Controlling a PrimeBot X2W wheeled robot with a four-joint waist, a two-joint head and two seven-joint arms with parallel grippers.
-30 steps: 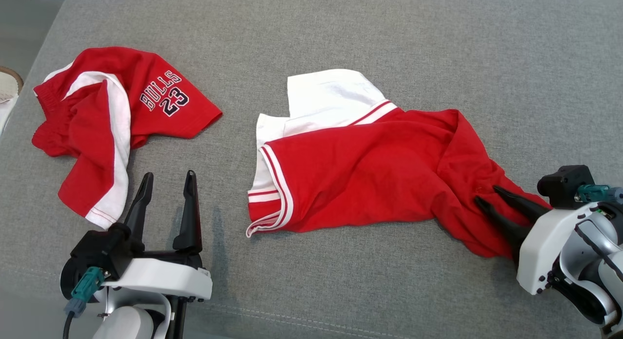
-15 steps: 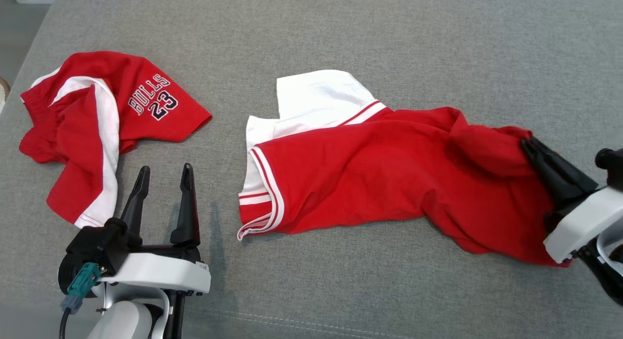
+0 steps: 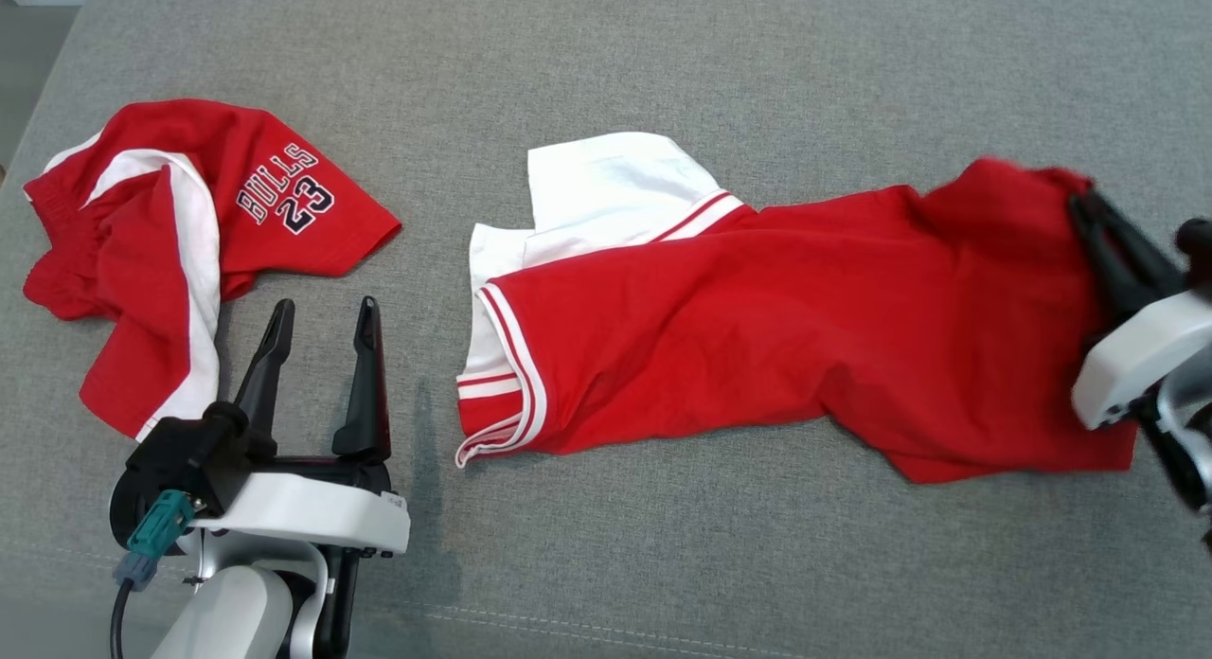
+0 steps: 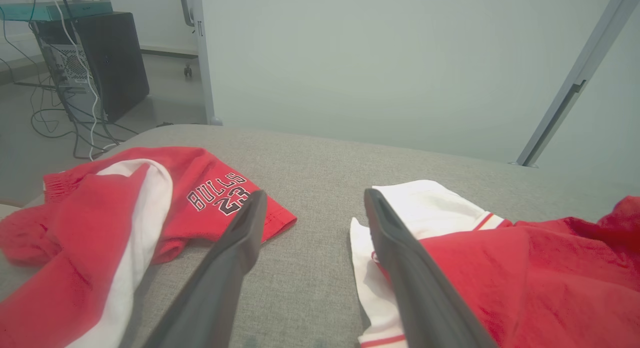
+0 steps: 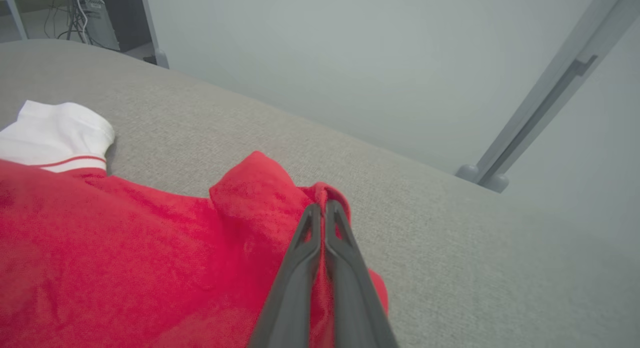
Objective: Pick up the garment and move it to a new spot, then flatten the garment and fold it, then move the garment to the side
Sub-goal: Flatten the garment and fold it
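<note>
The garment [image 3: 757,328] is a red jersey with white sleeves and striped trim, stretched across the middle of the grey cushion [image 3: 663,62]. My right gripper [image 3: 1084,204] is shut on the garment's right edge, with a fold of red cloth [image 5: 280,208] pinched between its fingers [image 5: 320,238] and raised a little. My left gripper [image 3: 322,313] stands open at the lower left, empty, between the garment's left hem [image 4: 400,253] and a second piece of clothing.
Red and white shorts [image 3: 189,233] printed BULLS 23 lie crumpled at the far left. The cushion's front seam [image 3: 606,631] runs along the bottom. Beyond the far edge stand a pale wall, a slanted metal post [image 5: 530,113] and a dark computer case [image 4: 95,53].
The right gripper closed on the garment's right end and pulled it up and to the right, stretching the red cloth out. The head camera shifted slightly. The left gripper moved forward a little.
</note>
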